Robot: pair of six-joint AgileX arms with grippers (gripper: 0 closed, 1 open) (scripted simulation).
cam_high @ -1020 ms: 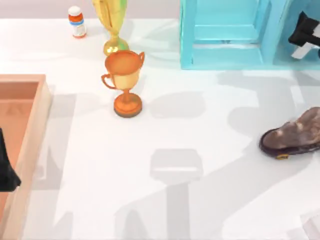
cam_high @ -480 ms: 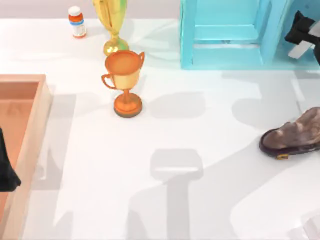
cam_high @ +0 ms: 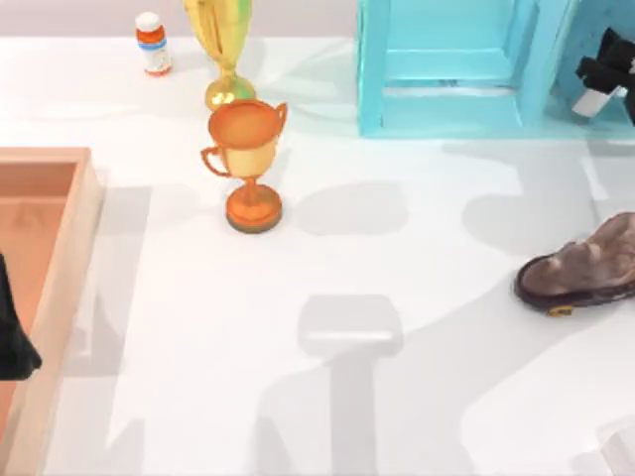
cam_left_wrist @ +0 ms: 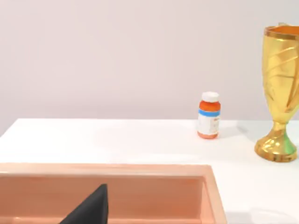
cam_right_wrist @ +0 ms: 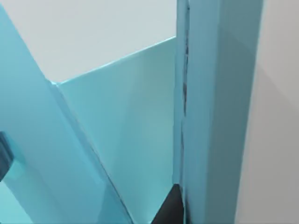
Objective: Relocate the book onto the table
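The right hand (cam_high: 603, 81), at two o'clock on the counter (cam_high: 397, 397) beside the turquoise shelf (cam_high: 446, 69), has shifted slightly rightward over the last second, so I judge I am still approaching the book. I cannot make out the book; it is probably inside the shelf, behind its panels (cam_right_wrist: 140, 130). I cannot tell how far either hand is open. The left hand (cam_high: 12, 332) sits parked at nine o'clock over the wooden tray (cam_high: 69, 248).
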